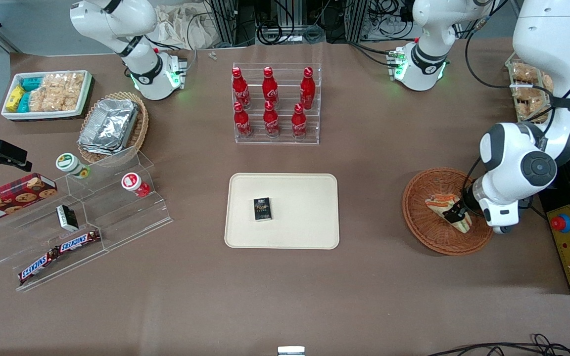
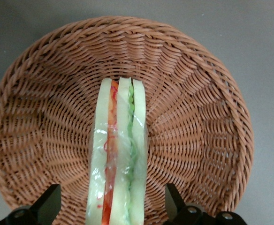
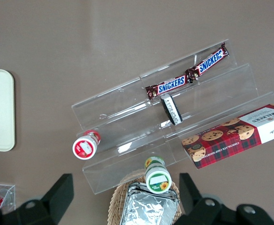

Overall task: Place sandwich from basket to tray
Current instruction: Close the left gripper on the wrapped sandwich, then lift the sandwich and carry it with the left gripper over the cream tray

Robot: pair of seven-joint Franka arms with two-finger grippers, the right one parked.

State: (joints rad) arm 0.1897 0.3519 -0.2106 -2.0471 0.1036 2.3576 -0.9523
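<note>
The tool (image 2: 111,206) stood open astride the sandwich (image 2: 118,154), which lay edge-up in the basket (image 2: 198,93), so its fingers (image 2: 50,201) could close on the bread faces.

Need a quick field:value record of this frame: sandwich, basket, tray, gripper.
sandwich: on edge in the basket, filling layers facing the wrist camera
basket: toward the working arm's end of the table
tray: table centre, holds a small dark box, no sandwich
gripper: down in the basket, fingers open on either side of the sandwich, not closed on it
task: pick not yet made
</note>
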